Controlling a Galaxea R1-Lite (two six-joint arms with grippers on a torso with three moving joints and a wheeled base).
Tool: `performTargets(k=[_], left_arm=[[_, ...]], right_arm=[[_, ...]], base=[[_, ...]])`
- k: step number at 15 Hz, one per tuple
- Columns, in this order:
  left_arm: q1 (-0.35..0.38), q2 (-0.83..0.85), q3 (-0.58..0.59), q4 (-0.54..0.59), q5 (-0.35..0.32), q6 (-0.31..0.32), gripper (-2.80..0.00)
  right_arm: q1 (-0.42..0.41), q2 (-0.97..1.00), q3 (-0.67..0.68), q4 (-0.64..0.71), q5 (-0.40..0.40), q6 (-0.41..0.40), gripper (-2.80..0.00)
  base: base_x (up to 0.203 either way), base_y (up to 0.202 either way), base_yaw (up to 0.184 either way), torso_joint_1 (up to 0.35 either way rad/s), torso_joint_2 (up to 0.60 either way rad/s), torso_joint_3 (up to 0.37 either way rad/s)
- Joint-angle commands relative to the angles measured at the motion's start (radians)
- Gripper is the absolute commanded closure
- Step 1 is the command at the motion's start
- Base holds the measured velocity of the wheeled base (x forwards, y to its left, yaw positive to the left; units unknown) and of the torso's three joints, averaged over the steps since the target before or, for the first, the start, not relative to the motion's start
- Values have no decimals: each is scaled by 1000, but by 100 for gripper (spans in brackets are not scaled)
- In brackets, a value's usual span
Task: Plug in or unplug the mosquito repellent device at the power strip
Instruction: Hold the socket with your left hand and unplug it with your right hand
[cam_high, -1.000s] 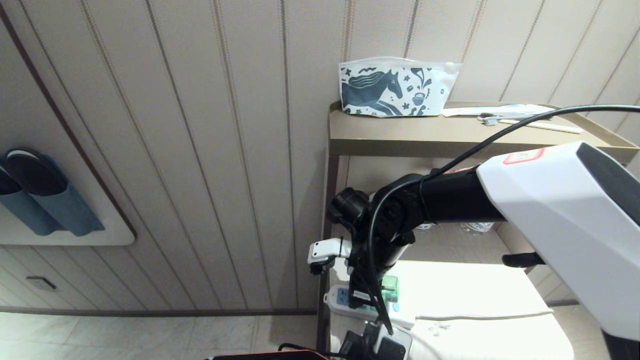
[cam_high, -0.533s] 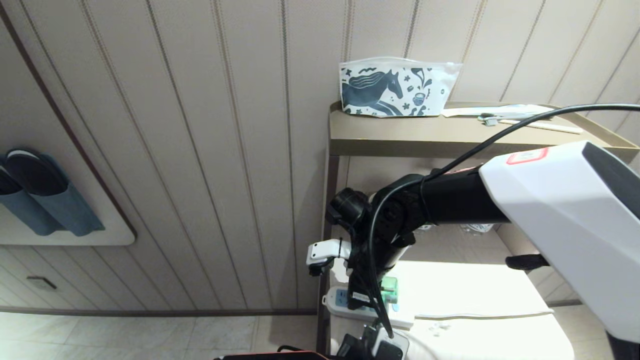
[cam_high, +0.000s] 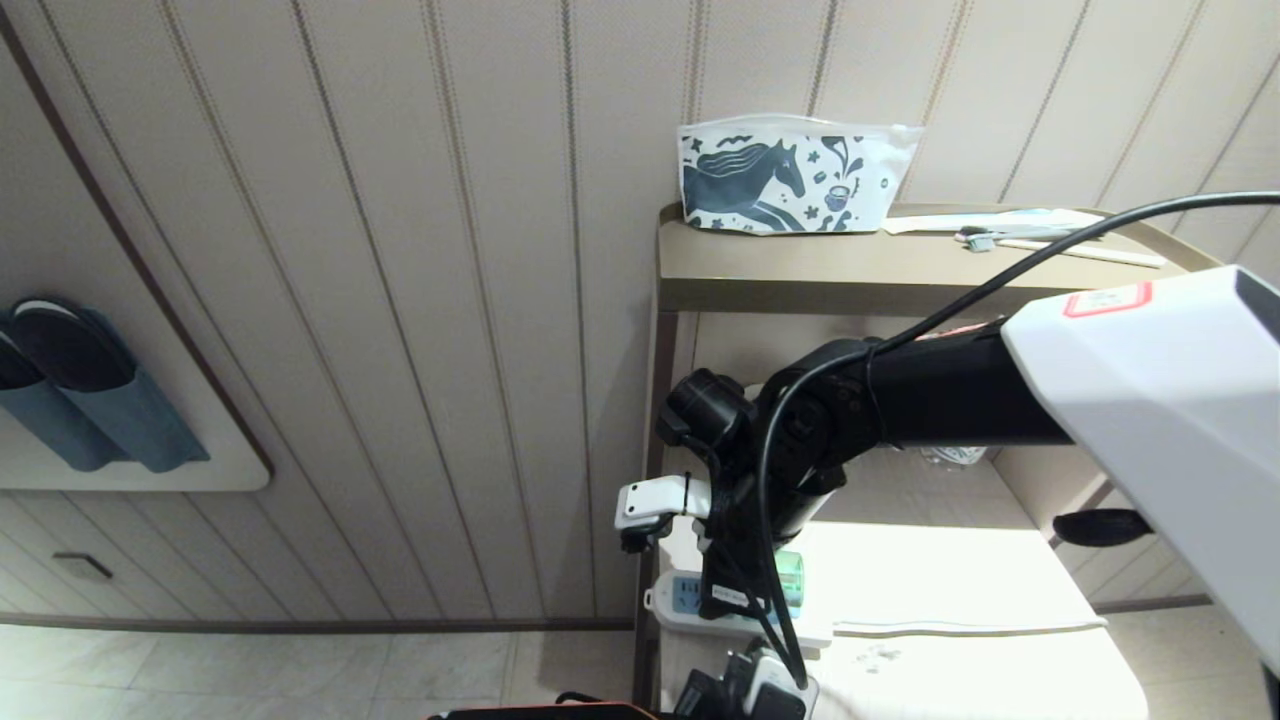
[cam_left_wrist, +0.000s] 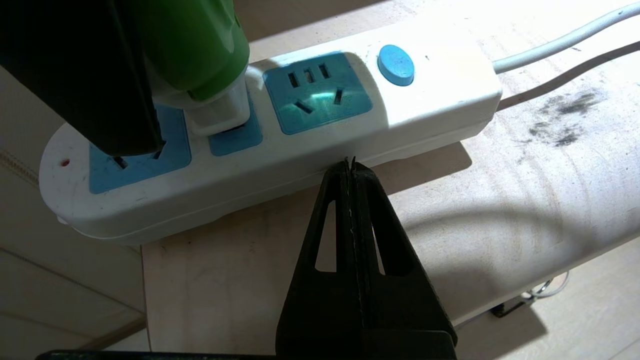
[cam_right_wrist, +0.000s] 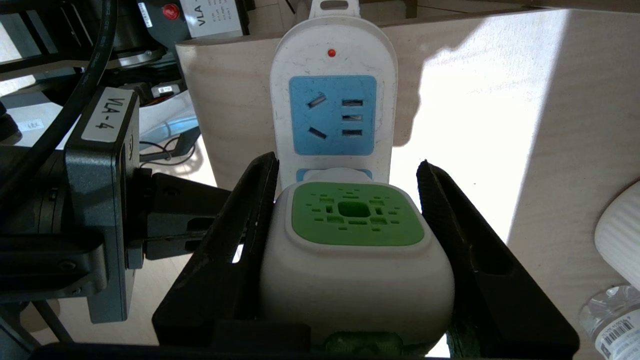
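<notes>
Vs a sec ago: my right arm sits a bit higher and further right in the head view, and more of the green repellent device shows under the wrist. Strip, pouch and shelf unit look the same.

My right end effector (cam_right_wrist: 350, 210) is part-spread around the mosquito repellent device (cam_right_wrist: 356, 250). One finger (cam_right_wrist: 240, 235) lies flat against the white head's side; on the other side I see a thin gap near the tip of the other finger, so can't tell if that one touches. The green vented face points back at my wrist cam. The device's plug end is at the middle socket of the power strip (cam_right_wrist: 334, 60), right ahead of my fingertips; prongs hidden, can't tell how deep they sit. Beyond it is a free blue socket, then a small red dot at the strip's end.

My left end effector (cam_left_wrist: 351, 170) is pressed together, holding nothing, tips right at the strip's long side edge; contact or not, can't tell. Round blue button (cam_left_wrist: 395, 64) and white cord (cam_left_wrist: 560, 42) lie past it, toward the strip's far end. Strip lies flat on the pale shelf (cam_left_wrist: 500, 210), near its edge.
</notes>
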Motion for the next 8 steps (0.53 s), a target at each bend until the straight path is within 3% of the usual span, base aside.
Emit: performTargets(k=[1, 8], left_arm=[[-2, -16, 3, -43, 6, -1, 0], [0, -69, 8, -43, 19, 1, 0]], right_arm=[[0, -1, 1, 4, 1, -4, 0], [-9, 9, 21, -3, 4, 1, 0]], base=[[0, 0, 0, 0, 0, 0], [0, 0, 0, 0, 0, 0]])
